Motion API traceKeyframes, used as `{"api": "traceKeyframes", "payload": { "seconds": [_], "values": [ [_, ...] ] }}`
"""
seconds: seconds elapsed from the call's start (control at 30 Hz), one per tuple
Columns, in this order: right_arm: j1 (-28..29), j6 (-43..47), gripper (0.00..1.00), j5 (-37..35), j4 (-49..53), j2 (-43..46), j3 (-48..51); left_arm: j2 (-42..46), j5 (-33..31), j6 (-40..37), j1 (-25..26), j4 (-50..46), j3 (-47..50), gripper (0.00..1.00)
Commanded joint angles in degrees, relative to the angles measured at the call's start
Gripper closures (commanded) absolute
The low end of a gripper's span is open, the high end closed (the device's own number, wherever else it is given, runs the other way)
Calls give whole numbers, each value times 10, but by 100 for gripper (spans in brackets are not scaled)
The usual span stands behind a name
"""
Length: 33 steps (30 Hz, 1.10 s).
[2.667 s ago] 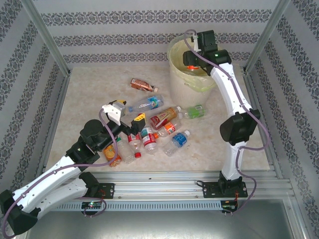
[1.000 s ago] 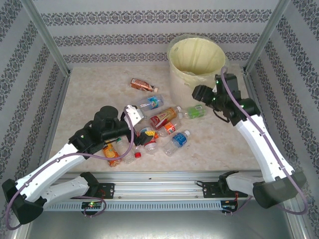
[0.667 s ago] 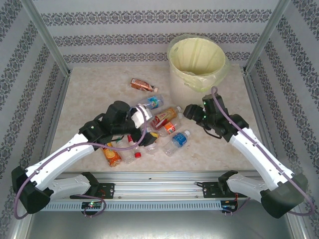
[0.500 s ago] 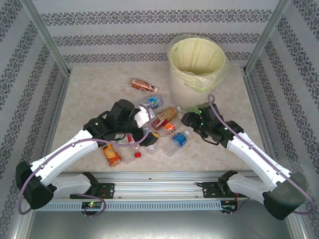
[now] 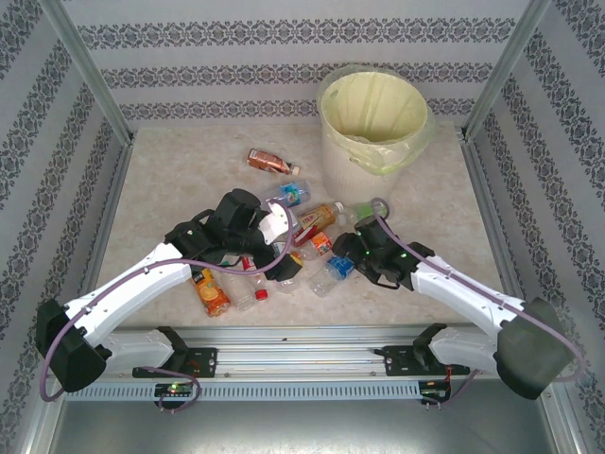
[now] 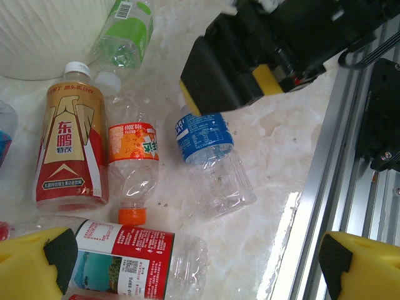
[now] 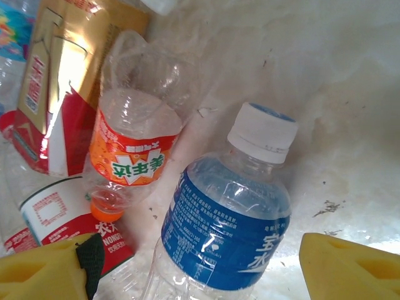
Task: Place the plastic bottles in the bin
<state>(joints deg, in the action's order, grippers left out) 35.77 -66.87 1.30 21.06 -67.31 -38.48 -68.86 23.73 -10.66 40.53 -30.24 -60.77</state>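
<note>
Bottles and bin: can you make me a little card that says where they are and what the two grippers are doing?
bin: upright, at the far side
bottle heap: lying on their sides in the middle, near the arms
brown bottle: lying apart from the heap, left of the bin
left gripper: open, over the red-label bottle
right gripper: open, still above the blue-label bottle
held: nothing yet

You are stretching both arms low and inward, wrists tilting down. Your left gripper (image 6: 199, 265) is standing wide open, and your right gripper (image 7: 195, 269) is gaping too, the two nearly meeting.
</note>
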Motion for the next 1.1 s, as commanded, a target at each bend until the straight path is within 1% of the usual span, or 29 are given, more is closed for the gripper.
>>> {"api": "traceKeyframes", "payload": {
  "seconds": [0.0,0.27,0.63,0.87,1.0,1.07],
  "values": [
    [15,-17,18,9,-57,-28,14,-1,14,8,6,-2,-7,0],
    [33,-30,19,15,-102,-99,21,-1,22,15,7,7,-4,0],
    [37,-48,24,-8,-151,-138,42,9,36,27,8,37,9,0],
    [37,-42,32,-20,-159,-145,46,41,51,56,8,100,39,0],
    [36,-33,40,-38,-148,-126,47,51,68,57,8,111,44,0],
    [33,-19,42,-50,-132,-106,43,52,70,58,8,113,45,0]
  ]
}}
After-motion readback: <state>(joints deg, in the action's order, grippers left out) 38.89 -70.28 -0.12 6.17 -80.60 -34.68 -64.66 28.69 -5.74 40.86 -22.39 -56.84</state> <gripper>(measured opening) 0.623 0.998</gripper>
